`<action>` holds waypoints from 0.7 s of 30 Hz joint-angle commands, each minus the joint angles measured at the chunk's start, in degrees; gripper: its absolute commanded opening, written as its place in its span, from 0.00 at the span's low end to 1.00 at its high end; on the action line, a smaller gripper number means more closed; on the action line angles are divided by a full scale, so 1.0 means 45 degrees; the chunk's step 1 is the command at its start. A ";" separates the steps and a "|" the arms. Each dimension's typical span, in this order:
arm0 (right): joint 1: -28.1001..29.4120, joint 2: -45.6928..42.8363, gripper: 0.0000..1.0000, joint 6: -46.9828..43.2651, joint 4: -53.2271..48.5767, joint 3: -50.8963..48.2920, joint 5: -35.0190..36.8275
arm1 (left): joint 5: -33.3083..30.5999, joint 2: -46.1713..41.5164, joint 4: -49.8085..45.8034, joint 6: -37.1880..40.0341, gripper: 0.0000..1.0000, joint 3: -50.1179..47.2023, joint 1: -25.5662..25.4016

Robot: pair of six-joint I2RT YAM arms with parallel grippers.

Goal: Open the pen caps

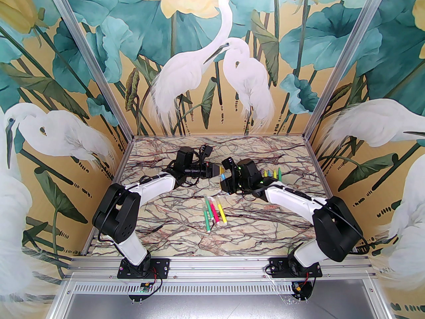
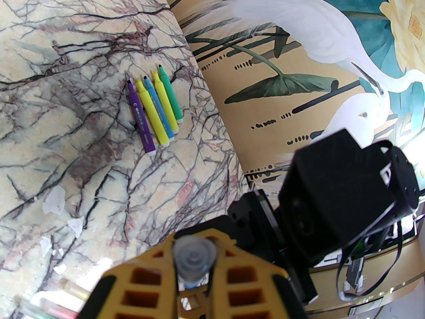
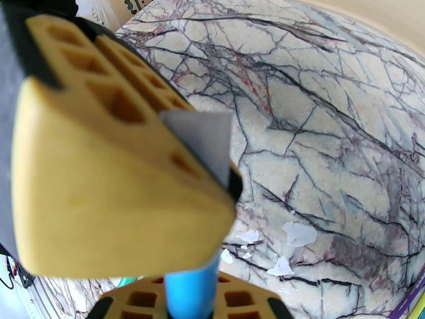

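Heron-and-lotus walls (image 1: pixel 212 61) close in a marble-print tabletop (image 1: pixel 166 218), and from above we see the left gripper (image 1: pixel 216 170) and right gripper (image 1: pixel 226 176) meeting tip to tip over its middle, a blue pen (image 1: pixel 223 177) between them. A handful of capped pens (image 1: pixel 212 213) lie bunched nearer the bases, and a row of bare pens (image 1: pixel 272 173) lies just behind the right arm (image 1: pixel 292 198). At the left wrist we find that gripper pinching a clear cap (image 2: pixel 194 261), end-on to us, its fingers pressed to either side; the bare pens, purple, yellow, blue, yellow and green, lie side by side and touching, well beyond it on the tabletop. At the right wrist we see that gripper clamped on the blue pen, which runs up from the fingers and passes under a left finger (image 3: pixel 99 194) that hides its far end; we cannot tell whether the cap is seated on the pen or off.
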 commanded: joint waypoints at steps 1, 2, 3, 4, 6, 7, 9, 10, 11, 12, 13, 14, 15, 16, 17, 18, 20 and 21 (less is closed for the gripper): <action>0.0186 -0.0315 0.00 -0.0401 -0.0844 -0.0877 0.0246 | -0.1036 -0.0374 0.0182 -0.0760 0.00 0.0499 0.0776; 0.0231 -0.0351 0.00 -0.0451 -0.0844 -0.0980 0.0284 | -0.1054 -0.0395 0.0182 -0.0846 0.00 0.0509 0.0901; 0.0299 -0.0378 0.00 -0.0515 -0.0808 -0.1096 0.0316 | -0.1084 -0.0449 0.0171 -0.0876 0.00 0.0497 0.0976; 0.0355 -0.0397 0.00 -0.0589 -0.0760 -0.1219 0.0326 | -0.1152 -0.0496 0.0117 -0.0877 0.00 0.0513 0.1075; 0.0453 -0.0454 0.00 -0.0710 -0.0714 -0.1429 0.0352 | -0.1325 -0.0568 -0.0055 -0.0858 0.00 0.0559 0.1193; 0.0482 -0.0475 0.00 -0.0769 -0.0698 -0.1497 0.0342 | -0.1390 -0.0602 -0.0136 -0.0858 0.00 0.0554 0.1253; 0.0492 -0.0537 0.00 -0.0814 -0.0635 -0.1668 0.0312 | -0.1516 -0.0687 -0.0198 -0.0907 0.00 0.0554 0.1338; 0.0492 -0.0590 0.00 -0.0804 -0.0586 -0.1800 0.0275 | -0.1594 -0.0749 -0.0208 -0.0897 0.00 0.0554 0.1368; 0.0492 -0.0646 0.00 -0.0794 -0.0526 -0.1913 0.0198 | -0.1649 -0.0816 -0.0179 -0.0933 0.00 0.0518 0.1415; 0.0493 -0.0717 0.00 -0.0780 -0.0477 -0.2021 0.0119 | -0.1682 -0.0903 -0.0071 -0.1005 0.00 0.0450 0.1431; 0.0492 -0.0794 0.00 -0.0775 -0.0421 -0.2160 0.0058 | -0.1685 -0.0962 -0.0016 -0.1050 0.00 0.0404 0.1461; 0.0495 -0.0897 0.00 -0.0793 -0.0368 -0.2326 0.0019 | -0.1677 -0.1009 0.0023 -0.1095 0.00 0.0362 0.1491; 0.0502 -0.0985 0.00 -0.0794 -0.0312 -0.2431 0.0032 | -0.1685 -0.1081 0.0012 -0.1111 0.00 0.0344 0.1532; 0.0485 -0.1100 0.00 -0.0794 -0.0262 -0.2576 0.0053 | -0.1719 -0.1124 -0.0005 -0.1117 0.00 0.0322 0.1582; 0.0483 -0.1177 0.00 -0.0794 -0.0203 -0.2704 0.0052 | -0.1750 -0.1174 -0.0035 -0.1102 0.00 0.0302 0.1638; 0.0478 -0.1297 0.00 -0.0760 -0.0125 -0.2814 0.0067 | -0.1745 -0.1199 -0.0062 -0.1102 0.00 0.0282 0.1673; 0.0429 -0.1423 0.00 -0.0594 -0.0090 -0.2889 0.0347 | -0.1684 -0.1219 -0.0276 -0.0966 0.00 0.0290 0.1796; 0.0397 -0.1446 0.00 -0.0480 -0.0111 -0.2845 0.0594 | -0.1649 -0.1224 -0.0644 -0.0716 0.00 0.0379 0.1829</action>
